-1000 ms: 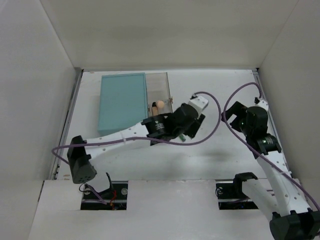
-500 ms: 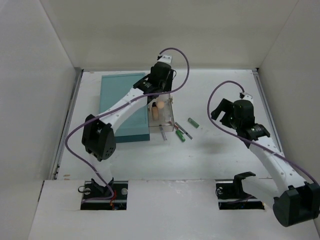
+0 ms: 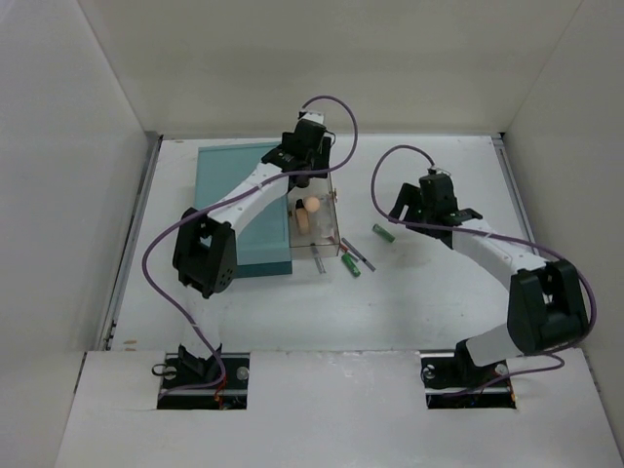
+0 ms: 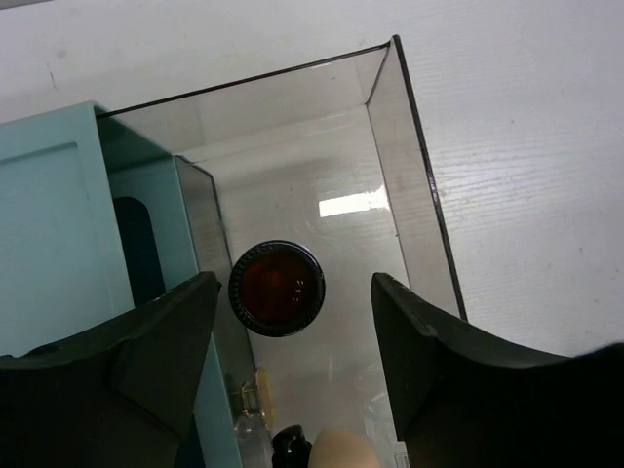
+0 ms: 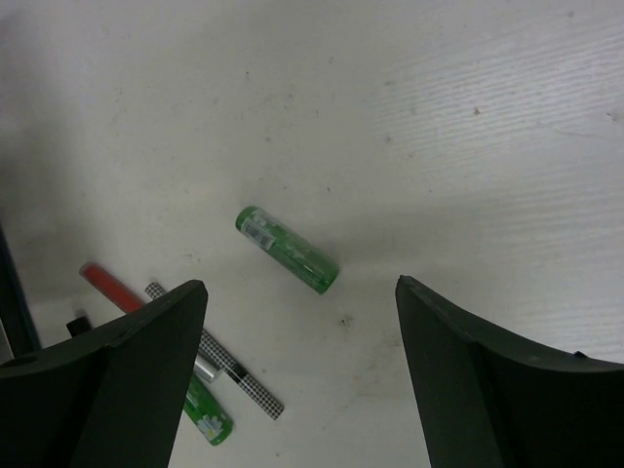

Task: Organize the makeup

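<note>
My left gripper (image 3: 301, 181) is open over the clear box (image 3: 330, 216) beside the teal box. In the left wrist view the round brown piece (image 4: 277, 289) lies on the clear box's floor between my open fingers (image 4: 294, 278), apart from both. The peach sponge (image 4: 337, 450) and a black cap (image 4: 290, 446) show at the bottom edge; the sponge also shows in the top view (image 3: 312, 205). My right gripper (image 3: 408, 211) is open above a green tube (image 5: 287, 250), which also shows in the top view (image 3: 381, 234). A red pencil (image 5: 109, 287), a checkered pencil (image 5: 216, 359) and a second green tube (image 5: 207, 417) lie to its left.
The big teal box (image 3: 239, 210) stands left of the clear box, touching it. The clear box's glass walls (image 4: 413, 166) stand below my left fingers. A thin grey pencil (image 3: 318, 261) lies in front of the clear box. White walls enclose the table.
My left arm swung from the table's middle back to the clear box and now hangs open over the brown piece. My right gripper moved left, over the green tube.
</note>
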`<state>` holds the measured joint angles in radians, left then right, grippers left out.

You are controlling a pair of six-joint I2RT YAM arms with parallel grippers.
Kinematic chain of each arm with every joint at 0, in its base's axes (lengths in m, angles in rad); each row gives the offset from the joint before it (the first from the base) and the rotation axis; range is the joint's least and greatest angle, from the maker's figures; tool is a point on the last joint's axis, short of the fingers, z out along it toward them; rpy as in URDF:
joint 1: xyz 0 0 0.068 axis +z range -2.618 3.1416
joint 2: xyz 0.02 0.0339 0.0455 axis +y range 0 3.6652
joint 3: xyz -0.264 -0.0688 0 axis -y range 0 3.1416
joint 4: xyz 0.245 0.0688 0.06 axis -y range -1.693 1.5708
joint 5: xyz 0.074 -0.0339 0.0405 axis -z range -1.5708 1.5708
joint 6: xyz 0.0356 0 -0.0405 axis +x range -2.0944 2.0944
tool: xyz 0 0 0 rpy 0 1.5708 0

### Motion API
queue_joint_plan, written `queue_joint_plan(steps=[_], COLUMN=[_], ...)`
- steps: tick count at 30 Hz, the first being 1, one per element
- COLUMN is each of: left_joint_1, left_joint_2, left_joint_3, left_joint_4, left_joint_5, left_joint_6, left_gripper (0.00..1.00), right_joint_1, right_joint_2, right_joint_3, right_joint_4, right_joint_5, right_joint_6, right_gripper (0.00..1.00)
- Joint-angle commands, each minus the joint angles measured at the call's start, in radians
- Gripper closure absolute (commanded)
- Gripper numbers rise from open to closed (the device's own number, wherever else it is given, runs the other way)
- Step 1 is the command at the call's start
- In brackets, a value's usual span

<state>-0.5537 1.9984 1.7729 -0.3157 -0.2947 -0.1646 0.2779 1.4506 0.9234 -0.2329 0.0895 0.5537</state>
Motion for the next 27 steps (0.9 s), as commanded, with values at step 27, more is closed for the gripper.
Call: queue_joint_plan(steps=[27], left_joint_1=[0.392], left_joint_2=[-0.722], left_joint_3=[-0.559], left_joint_4=[-0.005], left_joint_5=[-0.043], left_joint_6=[-0.188], left_gripper=[0.0], right_joint_1=[0.01], right_joint_2=[0.281], right_joint_3=[0.121], right_joint_4=[0.132], right_joint_5=[-0.117], right_joint_6=[-0.024], right_gripper=[0.44])
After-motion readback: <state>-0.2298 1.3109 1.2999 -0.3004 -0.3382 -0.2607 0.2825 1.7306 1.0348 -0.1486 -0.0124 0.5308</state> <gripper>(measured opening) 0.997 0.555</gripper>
